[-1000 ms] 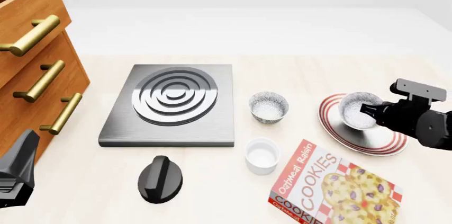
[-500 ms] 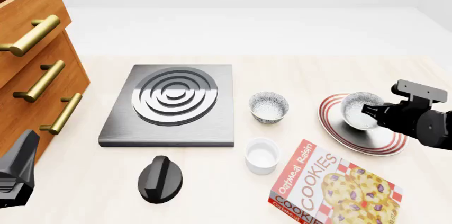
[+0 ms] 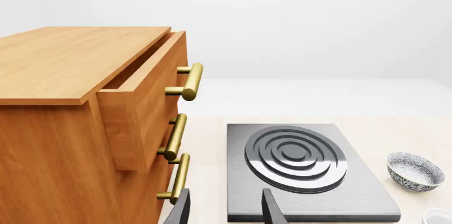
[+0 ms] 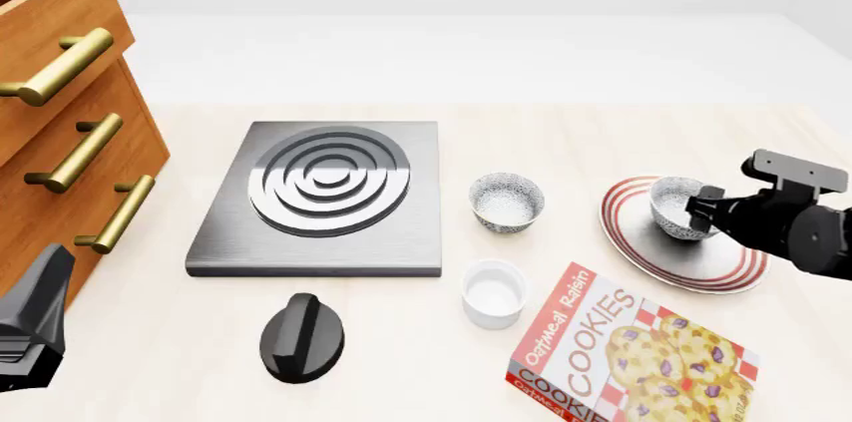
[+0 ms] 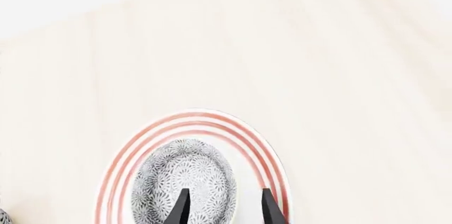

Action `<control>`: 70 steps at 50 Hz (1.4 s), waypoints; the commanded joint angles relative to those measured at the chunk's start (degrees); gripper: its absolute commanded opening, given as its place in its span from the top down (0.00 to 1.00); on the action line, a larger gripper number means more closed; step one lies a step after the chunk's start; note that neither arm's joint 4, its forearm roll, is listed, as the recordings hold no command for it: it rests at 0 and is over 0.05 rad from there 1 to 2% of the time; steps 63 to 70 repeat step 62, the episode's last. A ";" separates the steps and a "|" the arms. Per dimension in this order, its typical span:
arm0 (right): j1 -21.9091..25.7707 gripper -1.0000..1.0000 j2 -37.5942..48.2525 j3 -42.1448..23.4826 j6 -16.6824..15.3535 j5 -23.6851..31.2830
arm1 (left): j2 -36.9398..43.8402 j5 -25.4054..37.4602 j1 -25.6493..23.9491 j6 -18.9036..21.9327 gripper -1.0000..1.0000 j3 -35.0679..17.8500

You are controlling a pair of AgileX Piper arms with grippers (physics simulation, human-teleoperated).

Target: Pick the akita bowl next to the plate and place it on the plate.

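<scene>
The akita bowl sits on the plate, a wide white dish with red rings at the right of the table. My right gripper hangs over the bowl's right rim. In the right wrist view its fingers stand apart, one over the bowl and one outside it above the plate; the right gripper is open. My left gripper waits at the near left, open and holding nothing, and the left wrist view shows the left gripper beside the drawers.
A second speckled bowl stands left of the plate. A plain white cup and a cookie box lie in front. A stove plate and black knob are mid-table. Wooden drawers stand at the left.
The right gripper has lowered the bowl onto the plate and its fingers now stand apart around the rim. The left arm has not moved.
</scene>
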 commanded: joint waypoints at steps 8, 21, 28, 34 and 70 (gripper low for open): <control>-0.42 0.00 -8.10 -1.59 3.65 6.69 | 0.00 0.00 0.00 0.00 0.00 0.00; -0.12 0.00 -19.34 -1.75 7.19 12.82 | 0.00 0.00 0.00 0.00 0.00 0.00; -1.42 0.00 -24.81 -1.21 7.19 13.56 | 0.00 0.00 0.00 0.00 0.00 0.00; -1.82 0.00 -26.46 -0.51 7.72 13.30 | 0.00 0.00 0.00 0.00 0.00 0.00; -5.91 0.00 -35.41 4.00 11.31 7.84 | 0.00 0.00 0.00 0.00 0.00 0.00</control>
